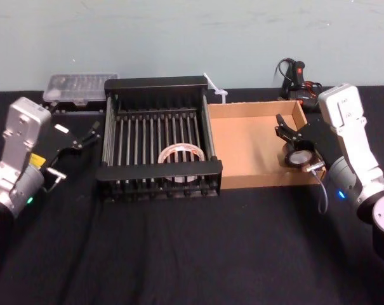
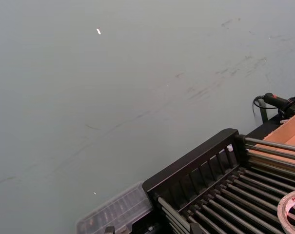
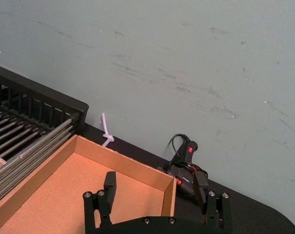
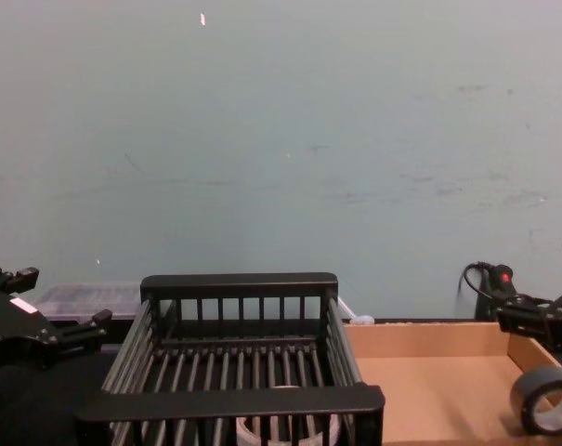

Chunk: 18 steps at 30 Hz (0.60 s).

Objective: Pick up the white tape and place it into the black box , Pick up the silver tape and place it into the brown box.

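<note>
The left tool hangs over the surface just beside the left side of the black box. Its fingers are spread wide and hold nothing.

Inside the black box, the white tape lies flat on the barred bottom near the front rim, right of the middle. That half of the task looks done.

The brown box sits against the black box's right side. The silver tape is at its right end, near the front right corner. It stands tilted on edge rather than flat, and whether it leans on the right wall I cannot tell.

The right tool is well clear of the silver tape. In the right wrist view its fingers stand wide apart with nothing between them, so the roll appears released.

By my reading both tapes are in their boxes. Nothing is left to do; the right arm is already clear.
</note>
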Tool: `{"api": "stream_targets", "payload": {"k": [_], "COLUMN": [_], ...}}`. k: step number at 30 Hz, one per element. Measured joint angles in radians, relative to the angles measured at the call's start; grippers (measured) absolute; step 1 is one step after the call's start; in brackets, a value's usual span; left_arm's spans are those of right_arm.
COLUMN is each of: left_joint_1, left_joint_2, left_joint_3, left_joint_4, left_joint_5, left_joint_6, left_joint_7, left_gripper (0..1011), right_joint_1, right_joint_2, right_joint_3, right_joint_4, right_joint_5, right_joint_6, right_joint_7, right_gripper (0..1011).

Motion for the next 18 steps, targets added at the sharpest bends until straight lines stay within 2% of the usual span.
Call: {"api": "stream_targets", "payload": {"k": [18], "left_joint_1": [0.0], "left_joint_2": [0.0], "left_joint_3": [0.0], "left_joint_4": [0.0], "left_joint_5": [0.0], "left_joint_6": [0.0], "left_joint_7": [0.0], "left_gripper": [1001], "right_joint_1": [0.0], "right_joint_2": [0.0], "right_joint_3": [-0.001], "right_joint_4": [0.0], "right_joint_5": [0.0], "right_joint_6": [0.0], "right_joint_7": [-0.001], "right_gripper": [1000]}}
